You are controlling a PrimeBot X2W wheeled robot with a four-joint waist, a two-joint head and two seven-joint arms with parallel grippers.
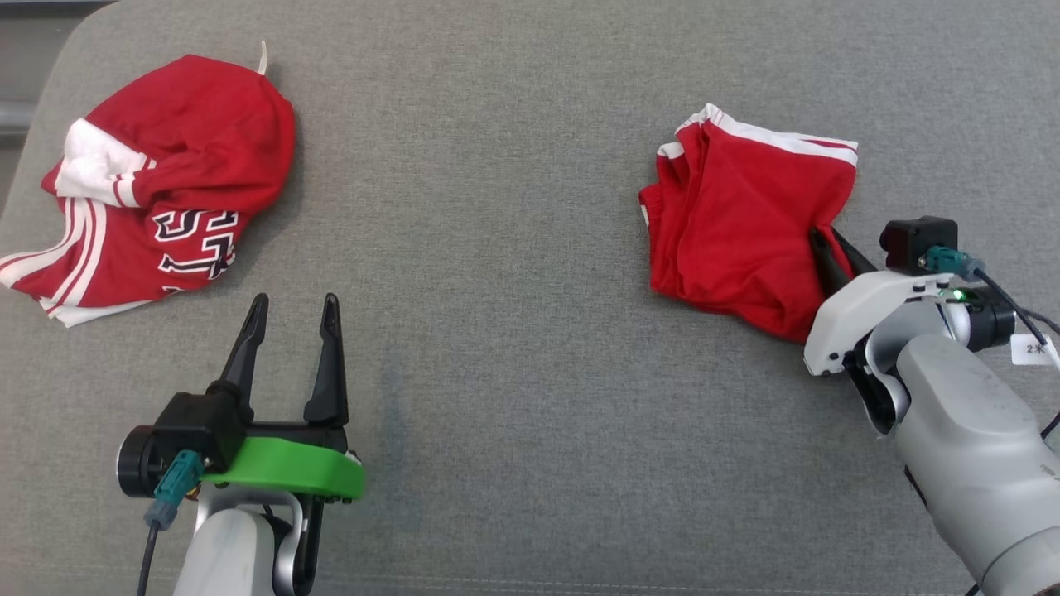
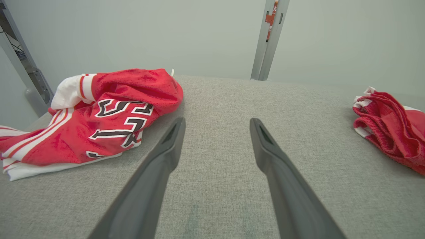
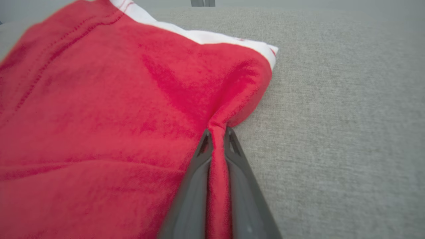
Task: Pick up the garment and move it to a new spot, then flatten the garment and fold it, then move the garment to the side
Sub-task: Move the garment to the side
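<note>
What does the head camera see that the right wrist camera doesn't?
Head camera's extras: a lettered jersey lying far left, and the left gripper, open above the surface. Right wrist camera's extra: a close look at a fold squeezed between the dark fingers. Both: the red garment with its white stripe, the right gripper shut on its edge, and the grey surface.

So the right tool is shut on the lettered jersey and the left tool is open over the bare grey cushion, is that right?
No. The right tool is shut on the plain red garment, not the lettered jersey, which lies apart at the left. The right wrist view shows a red fold pinched between its fingers. The left tool is open over the bare grey cushion.
</note>
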